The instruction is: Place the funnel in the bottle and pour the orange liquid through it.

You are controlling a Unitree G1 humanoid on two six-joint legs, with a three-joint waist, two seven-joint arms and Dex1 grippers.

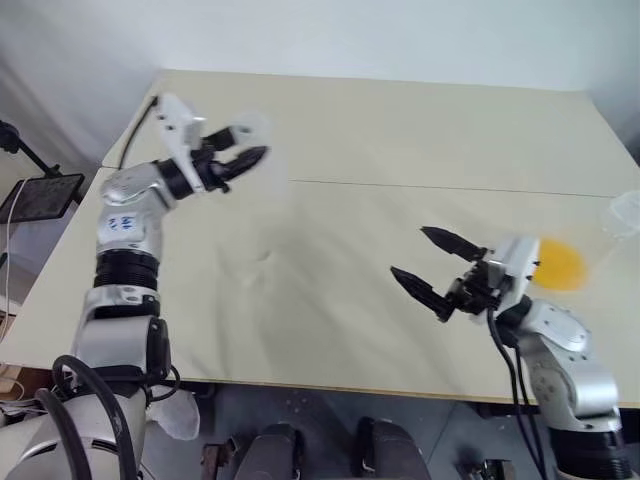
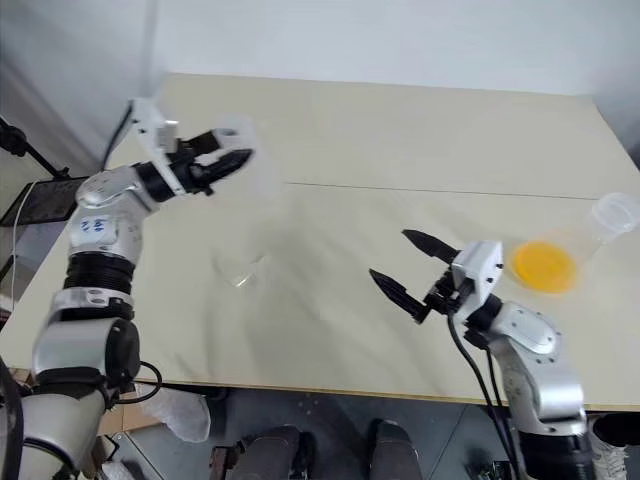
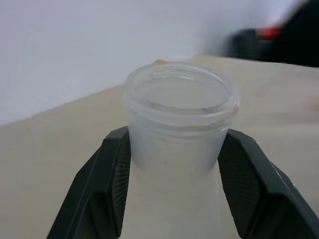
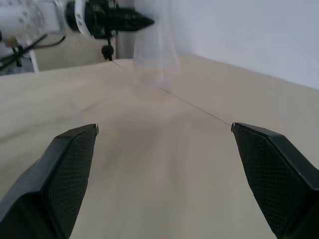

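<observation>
Holding the bottle (image 3: 179, 129) clamped in the left tool (image 1: 240, 160), right tool (image 2: 410, 265) spread and empty; funnel unplaced, orange liquid (image 2: 544, 266) unpoured on the worktop (image 1: 400, 130).

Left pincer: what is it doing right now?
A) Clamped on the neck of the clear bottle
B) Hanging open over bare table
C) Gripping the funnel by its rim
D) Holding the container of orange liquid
A: in the left wrist view the two black fingers press against either side of the clear bottle just below its open threaded mouth, so the left pincer holds it by the neck.
</observation>
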